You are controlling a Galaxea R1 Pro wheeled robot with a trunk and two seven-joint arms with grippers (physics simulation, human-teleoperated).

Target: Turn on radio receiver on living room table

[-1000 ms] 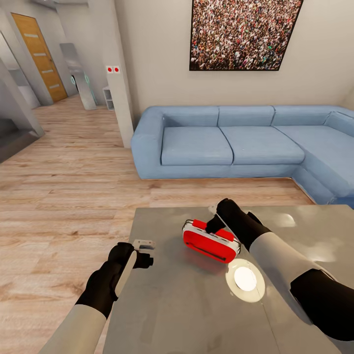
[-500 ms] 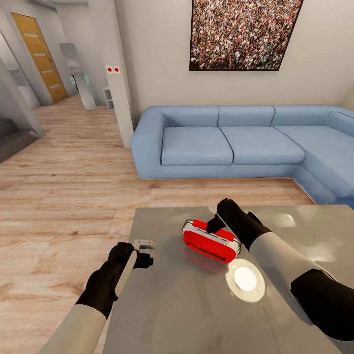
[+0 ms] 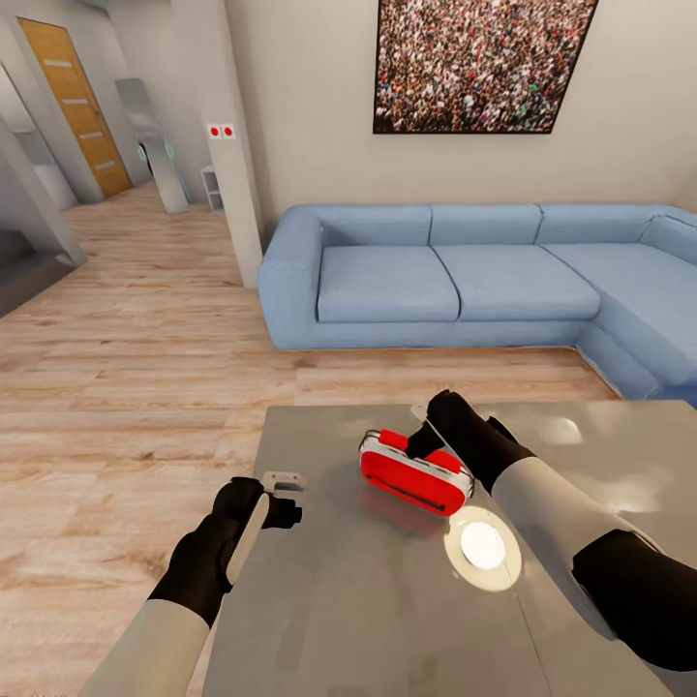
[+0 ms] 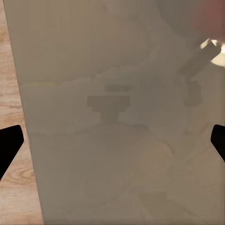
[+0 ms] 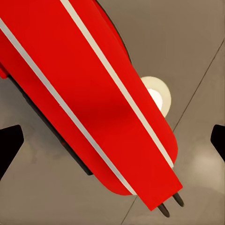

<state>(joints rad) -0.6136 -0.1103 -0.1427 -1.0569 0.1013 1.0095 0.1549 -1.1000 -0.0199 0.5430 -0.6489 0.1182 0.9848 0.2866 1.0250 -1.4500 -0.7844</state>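
Right hand [image 3: 423, 440] spread wide, poised just over radio [image 3: 414, 473]; left hand [image 3: 281, 484] open, idle. Risks shoving radio across glossy tabletop [image 3: 368, 600], missing switch.

**Non-Task Surroundings**

Blue L-shaped sofa [image 3: 465, 276] against white rear wall, extending along the right side. Framed crowd picture [image 3: 479, 63] mounted above it. Light wood-plank floor [image 3: 136, 387] throughout. White pillar [image 3: 227, 145] left of sofa, carrying two red round markers [image 3: 222, 131]. Orange wooden door [image 3: 75, 106] with pale horizontal strips at far left. Bright round light reflection [image 3: 482, 548] on glossy grey surface.
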